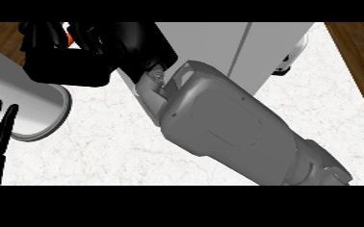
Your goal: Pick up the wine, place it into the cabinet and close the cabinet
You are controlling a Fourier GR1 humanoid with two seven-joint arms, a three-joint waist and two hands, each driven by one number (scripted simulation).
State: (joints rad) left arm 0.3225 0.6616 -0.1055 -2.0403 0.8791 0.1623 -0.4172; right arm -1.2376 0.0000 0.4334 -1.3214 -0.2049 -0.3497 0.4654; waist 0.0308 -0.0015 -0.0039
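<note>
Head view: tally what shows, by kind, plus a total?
Grey forearms: 1, the right forearm
Black hands: 1 sure, the left hand; the other cannot be told from the dark mass by the cabinet
Cabinet: 1
Counter: 1
Wine: 0 made out
Total: 4

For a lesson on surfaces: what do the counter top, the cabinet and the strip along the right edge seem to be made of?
Counter top: probably polished marble or stone, white with faint grey veins. Cabinet: plain light grey panels with a matte look, perhaps painted wood or laminate. Strip at the right edge: brown with grain lines, likely wood.
</note>
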